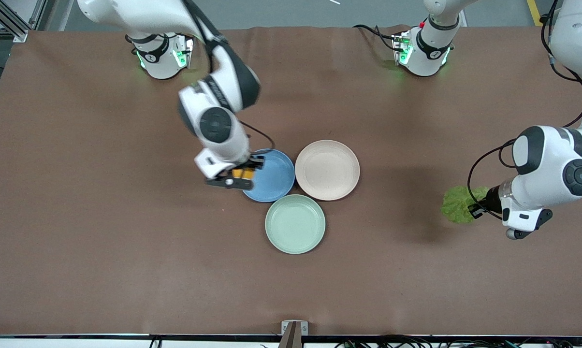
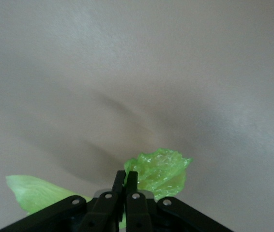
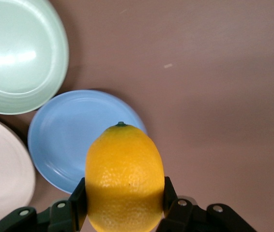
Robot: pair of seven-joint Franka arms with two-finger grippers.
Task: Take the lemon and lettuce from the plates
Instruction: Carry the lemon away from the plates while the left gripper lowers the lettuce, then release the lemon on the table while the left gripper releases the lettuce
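While the right gripper (image 3: 122,203) clamps the lemon (image 3: 123,176), left gripper (image 2: 126,181) pinches the lettuce (image 2: 161,169).

A wide brown matte table covering (image 1: 102,232) fills nearly the whole front view, smooth with faint creases and soft shadows under even overhead light. Above its upper edge runs a strip of grey floor (image 1: 281,12), with silver aluminium framing (image 1: 8,19) at one corner. At the covering's lower edge sits a small grey metal bracket (image 1: 294,328), beside black cables (image 1: 416,343).
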